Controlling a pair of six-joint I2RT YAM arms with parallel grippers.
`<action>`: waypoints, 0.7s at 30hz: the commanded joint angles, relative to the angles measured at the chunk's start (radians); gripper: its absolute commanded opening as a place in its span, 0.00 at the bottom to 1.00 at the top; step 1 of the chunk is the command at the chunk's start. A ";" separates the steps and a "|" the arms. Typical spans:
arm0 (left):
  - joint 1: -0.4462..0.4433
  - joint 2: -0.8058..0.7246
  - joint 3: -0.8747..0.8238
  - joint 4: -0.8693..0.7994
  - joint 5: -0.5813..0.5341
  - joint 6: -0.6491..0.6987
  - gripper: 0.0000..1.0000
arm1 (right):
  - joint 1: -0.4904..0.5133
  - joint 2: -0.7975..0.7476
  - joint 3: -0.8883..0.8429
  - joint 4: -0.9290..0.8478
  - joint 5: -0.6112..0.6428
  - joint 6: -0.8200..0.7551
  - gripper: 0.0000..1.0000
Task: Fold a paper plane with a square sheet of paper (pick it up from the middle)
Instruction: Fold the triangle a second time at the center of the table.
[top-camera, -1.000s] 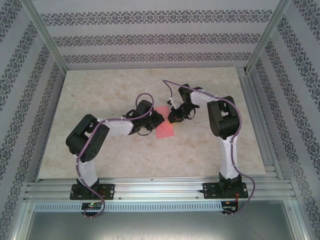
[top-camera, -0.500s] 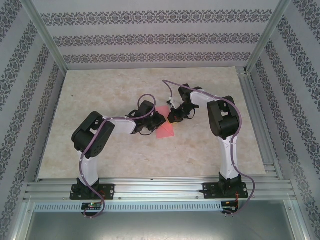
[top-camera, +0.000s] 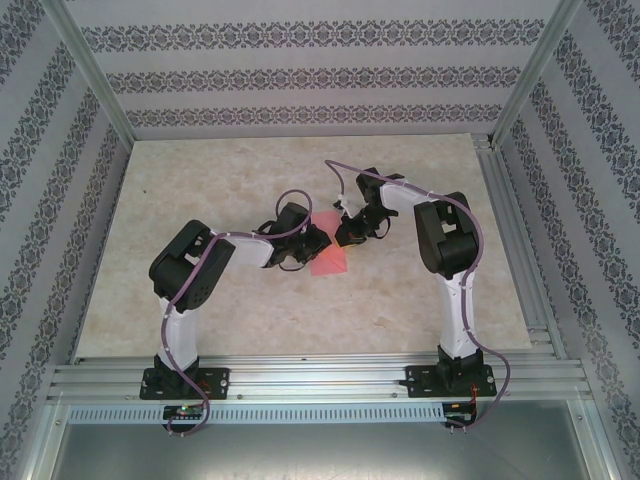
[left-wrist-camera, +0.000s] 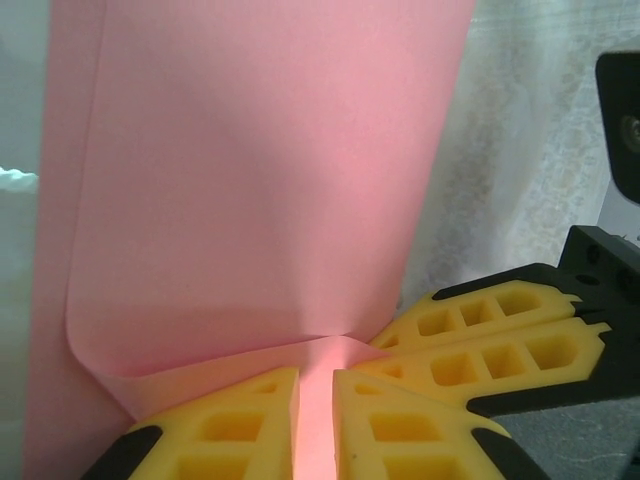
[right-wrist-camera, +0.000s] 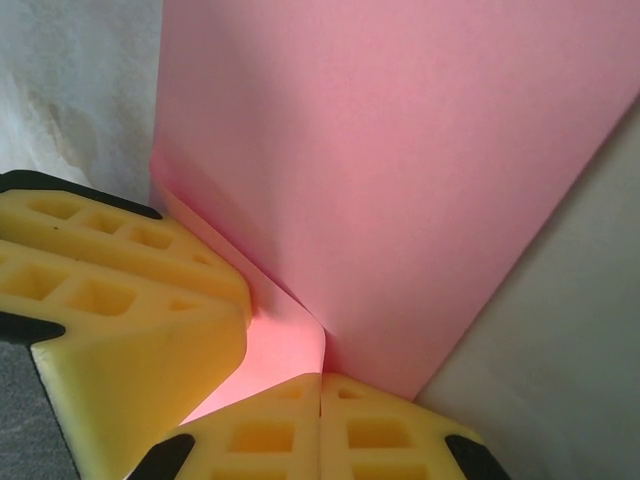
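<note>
The square sheet of paper (top-camera: 330, 258) lies in the middle of the table (top-camera: 200, 180), between the 2 arms. The left gripper (left-wrist-camera: 315, 425) reaches in from the left and is partly open at a lifted edge of the sheet, a thin strip of pink showing between its yellow fingers (left-wrist-camera: 230, 430). The right gripper (right-wrist-camera: 320, 430) comes from the far right, its fingers pressed together on the same curled edge, just beside the left pair. Working side by side probably keeps the raised flap level so it can be laid over evenly. No pointed plane shape yet, so folding looks early
</note>
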 joint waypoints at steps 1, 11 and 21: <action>0.029 -0.055 0.048 -0.072 -0.026 0.068 0.19 | 0.012 0.024 0.013 0.012 0.012 -0.013 0.06; 0.049 -0.023 0.056 -0.056 -0.015 0.083 0.20 | 0.013 0.026 0.017 0.011 0.012 -0.012 0.06; 0.059 0.050 0.052 -0.120 -0.069 0.138 0.19 | 0.013 0.032 0.023 0.006 0.016 -0.013 0.06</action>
